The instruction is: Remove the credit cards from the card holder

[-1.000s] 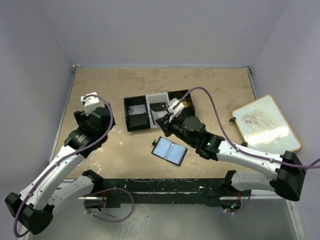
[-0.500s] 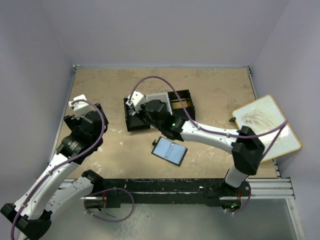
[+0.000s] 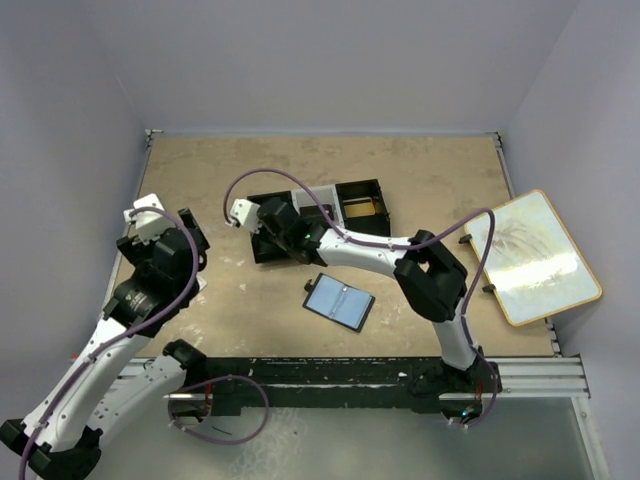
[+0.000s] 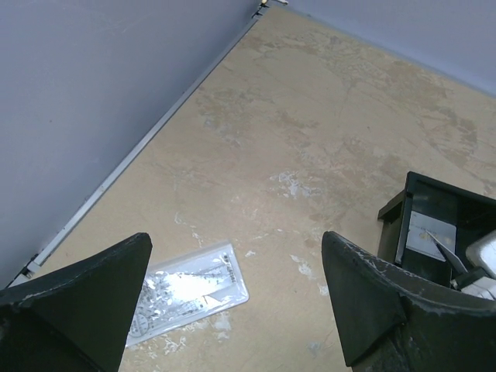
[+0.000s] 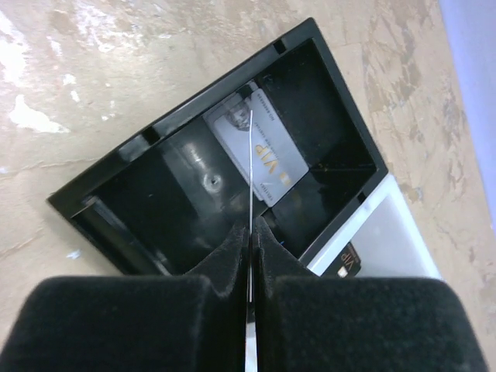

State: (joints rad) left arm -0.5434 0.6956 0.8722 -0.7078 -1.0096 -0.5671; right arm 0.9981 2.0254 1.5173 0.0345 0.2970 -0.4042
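Above the tan table, right fingers pinch a card over the tray; left fingers gape.

The right gripper, pinching a credit card edge-on, has swung left across the three-compartment tray to above its left compartment. The left gripper has drawn back toward the bench's left edge.

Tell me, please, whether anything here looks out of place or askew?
The tan-framed board lies skewed across the table's right edge, mostly beyond it. A shiny packet lies stray near the left wall.
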